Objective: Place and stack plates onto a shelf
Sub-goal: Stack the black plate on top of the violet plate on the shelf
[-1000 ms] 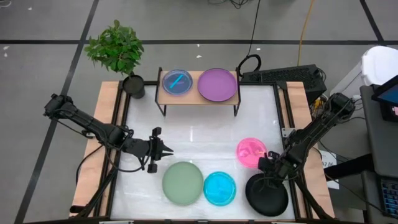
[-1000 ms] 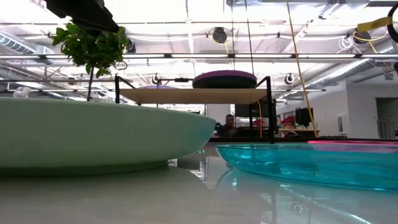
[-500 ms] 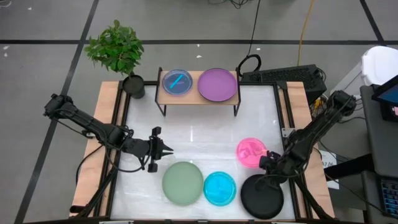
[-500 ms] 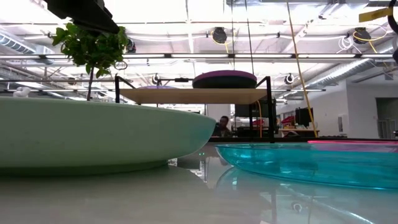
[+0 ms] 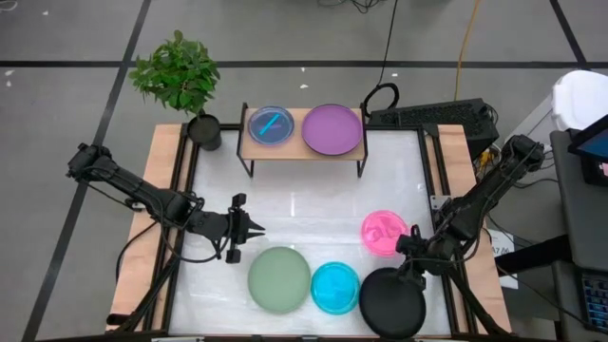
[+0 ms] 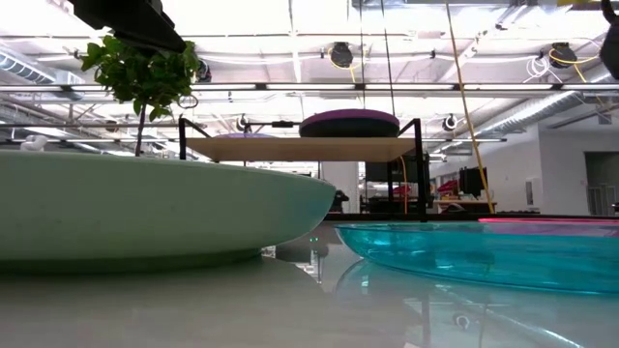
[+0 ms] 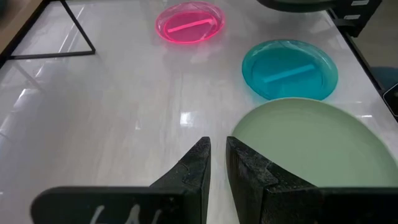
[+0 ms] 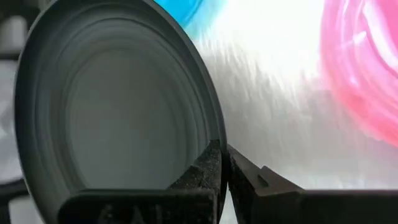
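At the table's [image 5: 294, 209] front right corner, the right gripper [image 5: 410, 270] is clamped on the rim of the black plate [image 5: 390, 302]; the left gripper [image 5: 253, 231], fingers nearly together, hovers near the green plate [image 5: 279, 279].

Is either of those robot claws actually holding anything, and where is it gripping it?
Yes. The right gripper is pinching the black plate by its rim. The left gripper holds nothing, beside the green plate.
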Motion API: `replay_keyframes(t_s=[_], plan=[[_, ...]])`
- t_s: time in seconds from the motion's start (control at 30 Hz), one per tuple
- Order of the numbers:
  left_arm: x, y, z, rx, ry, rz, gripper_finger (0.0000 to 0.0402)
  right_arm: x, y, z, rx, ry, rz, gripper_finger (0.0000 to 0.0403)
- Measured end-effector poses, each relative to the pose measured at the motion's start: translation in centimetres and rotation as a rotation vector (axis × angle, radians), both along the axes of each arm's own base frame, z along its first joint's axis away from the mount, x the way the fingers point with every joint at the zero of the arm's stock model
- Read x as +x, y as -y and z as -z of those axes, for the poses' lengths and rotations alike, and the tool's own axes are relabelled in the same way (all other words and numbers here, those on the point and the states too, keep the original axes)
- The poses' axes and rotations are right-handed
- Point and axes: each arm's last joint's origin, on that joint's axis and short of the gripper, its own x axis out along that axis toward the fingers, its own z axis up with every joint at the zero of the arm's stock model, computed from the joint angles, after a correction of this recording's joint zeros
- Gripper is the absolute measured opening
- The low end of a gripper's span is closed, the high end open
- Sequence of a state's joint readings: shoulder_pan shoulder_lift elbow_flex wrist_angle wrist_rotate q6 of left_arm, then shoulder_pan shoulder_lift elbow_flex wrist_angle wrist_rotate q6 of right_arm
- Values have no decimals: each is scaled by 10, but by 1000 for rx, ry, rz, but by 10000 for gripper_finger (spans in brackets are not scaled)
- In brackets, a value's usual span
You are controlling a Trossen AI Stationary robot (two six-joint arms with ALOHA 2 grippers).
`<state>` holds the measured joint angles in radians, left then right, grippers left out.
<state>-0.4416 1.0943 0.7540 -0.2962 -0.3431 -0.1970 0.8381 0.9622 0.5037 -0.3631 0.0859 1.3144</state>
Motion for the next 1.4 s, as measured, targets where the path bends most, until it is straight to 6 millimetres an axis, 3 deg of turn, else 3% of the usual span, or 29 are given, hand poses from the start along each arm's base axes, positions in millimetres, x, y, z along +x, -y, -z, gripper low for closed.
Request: replay_keyframes(t_s=[0.33,0.6,0.83,1.4], plan=[[0,0,0,0,0,0,58,15,7,-13,-12,209,151,1],[0,0,-1,-2,6,1,58,30,26,-17,-210,377,363,0],[0,0,-1,-5,9,0,58,48,38,-34,-383,609,457,0],[0,0,-1,-27,8,-16,58,73,75,-73,-517,911,706,1]])
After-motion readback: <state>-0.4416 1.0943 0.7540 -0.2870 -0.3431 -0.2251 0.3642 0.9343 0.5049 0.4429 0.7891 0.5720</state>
